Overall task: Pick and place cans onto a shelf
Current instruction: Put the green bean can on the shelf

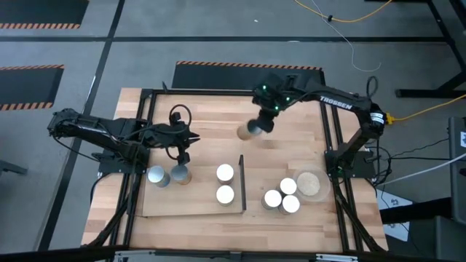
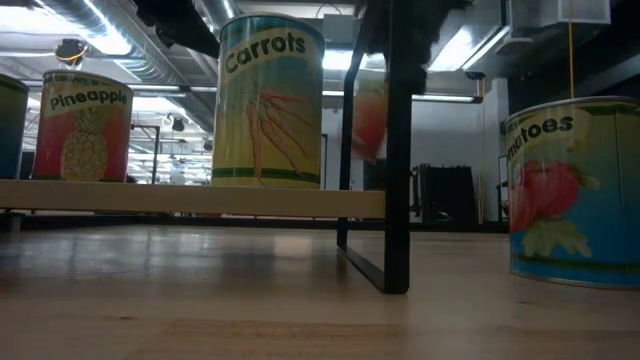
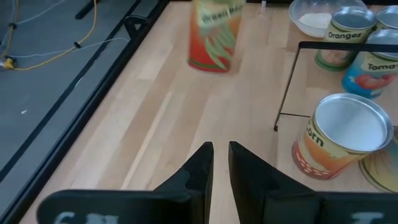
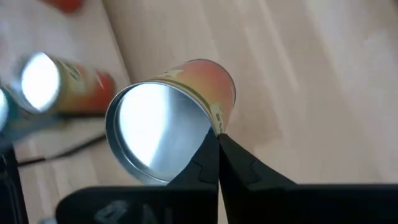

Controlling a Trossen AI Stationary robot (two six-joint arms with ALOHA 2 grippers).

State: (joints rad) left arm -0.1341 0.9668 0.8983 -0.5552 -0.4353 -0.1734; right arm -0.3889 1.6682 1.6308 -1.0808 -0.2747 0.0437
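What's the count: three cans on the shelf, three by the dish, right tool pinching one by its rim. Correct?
Not quite. The high view shows four cans on the shelf, not three: two near its left end and two beside the black frame. The rest holds: three cans sit by the dish, and the right tool pinches one can by its rim.

Planked wooden tabletop point(image 1: 291, 145), black frame along its edges. Raised above it, a pale wood shelf point(image 1: 196, 207) with a thin black upright frame point(image 1: 242, 182) at one short end. On the shelf: four cans, two near the far short end point(image 1: 159, 175), two more point(image 1: 225, 173) close to the upright. Directly on the tabletop beyond the upright: three clustered cans point(image 1: 281, 196) and, just beside them, a round beige dish point(image 1: 309, 183).
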